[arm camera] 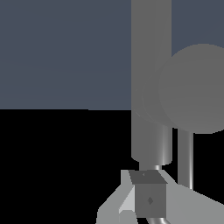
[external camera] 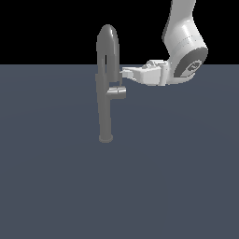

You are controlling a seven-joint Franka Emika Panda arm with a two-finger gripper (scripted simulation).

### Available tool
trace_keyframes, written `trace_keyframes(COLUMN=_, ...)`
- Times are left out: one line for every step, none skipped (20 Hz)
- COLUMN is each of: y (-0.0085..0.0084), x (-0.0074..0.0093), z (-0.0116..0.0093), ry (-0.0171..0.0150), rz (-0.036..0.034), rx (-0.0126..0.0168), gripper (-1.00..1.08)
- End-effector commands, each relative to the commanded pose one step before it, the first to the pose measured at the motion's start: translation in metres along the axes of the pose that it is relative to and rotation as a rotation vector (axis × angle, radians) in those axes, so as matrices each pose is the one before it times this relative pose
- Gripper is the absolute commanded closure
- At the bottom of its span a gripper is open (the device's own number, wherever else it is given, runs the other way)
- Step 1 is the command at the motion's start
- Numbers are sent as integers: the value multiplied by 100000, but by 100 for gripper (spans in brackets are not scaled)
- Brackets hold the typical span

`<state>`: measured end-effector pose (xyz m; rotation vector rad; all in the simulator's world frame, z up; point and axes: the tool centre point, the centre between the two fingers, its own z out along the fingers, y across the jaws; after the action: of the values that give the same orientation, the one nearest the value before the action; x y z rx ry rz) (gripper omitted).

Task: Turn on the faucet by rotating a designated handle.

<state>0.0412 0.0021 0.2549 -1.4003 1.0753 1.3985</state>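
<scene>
1. Faucet [external camera: 105, 112]: tall slim grey metallic column on a small round base flange, standing upright on the flat grey-blue floor [external camera: 56, 186], left of centre in the exterior view
2. Spout: high narrow arch at the column's top, curving over and coming back down close beside the column, ending just above the handle's cylinder
3. Handle [external camera: 117, 93]: thin upright lever rising from the end of a short stubby grey cylinder, about as thick as the column, jutting sideways from the column's upper part toward the exterior view's right; round end face fills much of the wrist view [arm camera: 197, 87]
4. Gripper [external camera: 124, 73]: white, reaching in level from the exterior view's right, tips just above the handle's cylinder and beside the spout's lower end; contact with either not discernible
5. Finger spacing: cannot tell whether apart or together; only one finger [arm camera: 148, 197] clearly shown in the wrist view, close to the column
</scene>
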Motion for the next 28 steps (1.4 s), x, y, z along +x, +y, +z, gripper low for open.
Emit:
trace_keyframes(y=642, x=-274, z=10, ry=-84, rz=14, rx=70, gripper=108)
trace_keyframes(y=256, x=-120, z=26, ry=0, rz=0, rx=0, gripper=108)
trace_keyframes(y=0, x=0, z=0, ry=0, rz=0, rx=0, gripper=108)
trace_keyframes(y=-305, x=203, z=-38, ry=85, rz=23, rx=200, gripper=108)
trace_keyframes(y=280, x=-11, z=0, ry=0, rz=0, rx=0, gripper=108)
trace_keyframes(y=283, x=-11, z=0, ry=0, rz=0, rx=0, gripper=108)
trace_keyframes(y=285, x=-11, z=0, ry=0, rz=0, rx=0, gripper=108)
trace_keyframes(y=282, x=-3, z=9, ry=-55, rz=-1, rx=-41, gripper=108)
trace_keyframes(y=291, x=-11, z=0, ry=0, rz=0, rx=0, gripper=108)
trace_keyframes(y=294, x=-11, z=0, ry=0, rz=0, rx=0, gripper=108)
trace_keyframes(y=297, x=-11, z=-1, ry=0, rz=0, rx=0, gripper=108)
trace_keyframes(y=293, x=-3, z=9, ry=-54, rz=1, rx=-43, gripper=108)
trace_keyframes(y=302, x=-11, z=-1, ry=0, rz=0, rx=0, gripper=108)
trace_keyframes(y=305, x=-11, z=-2, ry=0, rz=0, rx=0, gripper=108)
trace_keyframes(y=308, x=-11, z=-2, ry=0, rz=0, rx=0, gripper=108)
trace_keyframes(y=311, x=-11, z=-3, ry=0, rz=0, rx=0, gripper=108)
trace_keyframes(y=0, x=0, z=0, ry=0, rz=0, rx=0, gripper=108)
trace_keyframes(y=-697, x=-140, z=-1, ry=537, rz=-887, rx=527, gripper=108)
trace_keyframes(y=333, x=170, z=3, ry=-60, rz=86, rx=-57, gripper=108)
trace_keyframes(y=342, x=161, z=0, ry=-49, rz=70, rx=-47, gripper=108)
trace_keyframes(y=340, x=173, z=2, ry=-60, rz=86, rx=-57, gripper=108)
trace_keyframes(y=346, x=169, z=1, ry=-54, rz=79, rx=-52, gripper=108)
trace_keyframes(y=346, x=175, z=2, ry=-59, rz=87, rx=-57, gripper=108)
trace_keyframes(y=350, x=177, z=2, ry=-58, rz=87, rx=-57, gripper=108)
trace_keyframes(y=358, x=168, z=-2, ry=-47, rz=72, rx=-47, gripper=108)
trace_keyframes(y=356, x=180, z=1, ry=-57, rz=88, rx=-57, gripper=108)
trace_keyframes(y=359, x=182, z=0, ry=-56, rz=89, rx=-57, gripper=108)
trace_keyframes(y=363, x=184, z=-1, ry=-54, rz=90, rx=-57, gripper=108)
